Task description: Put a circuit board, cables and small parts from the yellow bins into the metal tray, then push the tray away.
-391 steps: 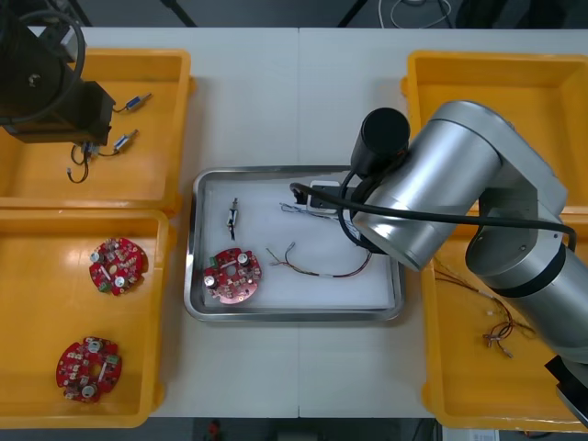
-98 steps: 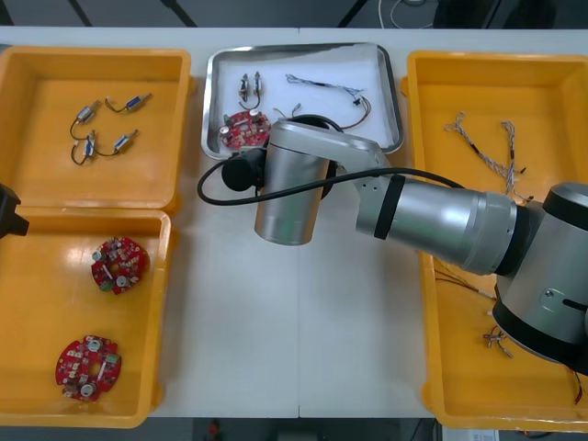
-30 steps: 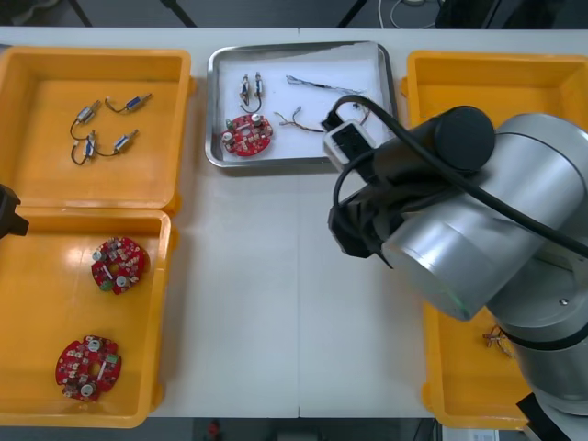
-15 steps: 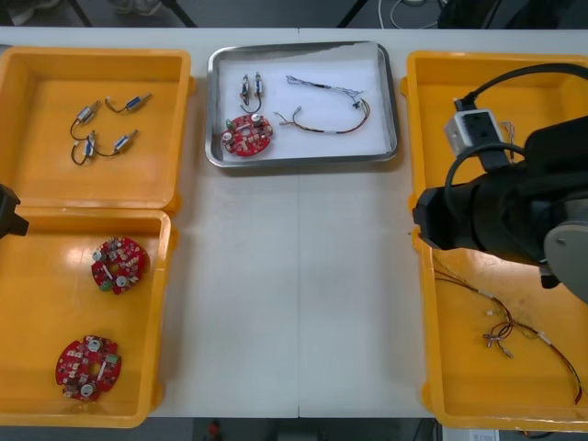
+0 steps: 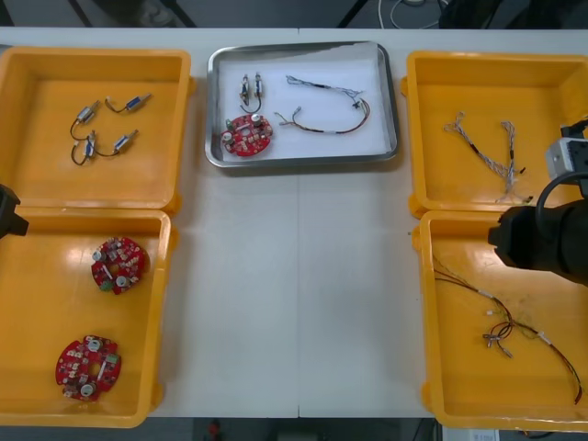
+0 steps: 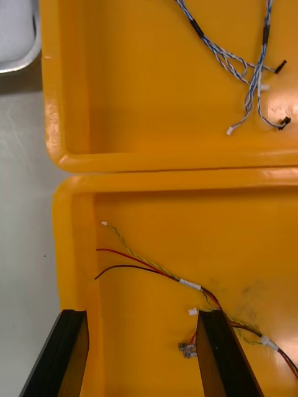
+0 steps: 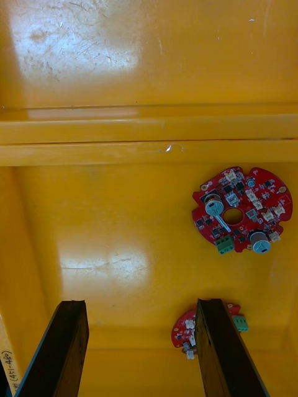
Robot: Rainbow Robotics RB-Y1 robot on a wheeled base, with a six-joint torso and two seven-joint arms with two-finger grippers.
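Right pincer point(image 6: 141, 322) wide open and empty over my near right bin point(image 6: 186, 217); left pincer point(image 7: 141, 310) wide open and empty over my near left bin point(image 7: 112, 211).
One right finger is over that bin's inner wall, the other just beside the loose red and yellow cables point(image 6: 155, 271) on its floor. Twisted blue and white cables point(image 6: 248, 68) lie in the far right bin point(image 5: 478, 87). Two spare boards lie under my left pincer: the farther spare board in plain view, the nearer spare board partly hidden by a finger. The metal tray point(image 5: 210, 110) sits at the far edge of the surface point(image 5: 294, 276), between the far bins and well apart from both pincers. It holds a circuit board point(image 5: 247, 134), two small metal parts point(image 5: 249, 89), a looped red and yellow cable point(image 5: 326, 122) and a thin twisted cable point(image 5: 322, 87). Bin walls stand between each pincer and the tray. The far left bin point(image 5: 55, 83) holds loose metal parts point(image 5: 101, 129).
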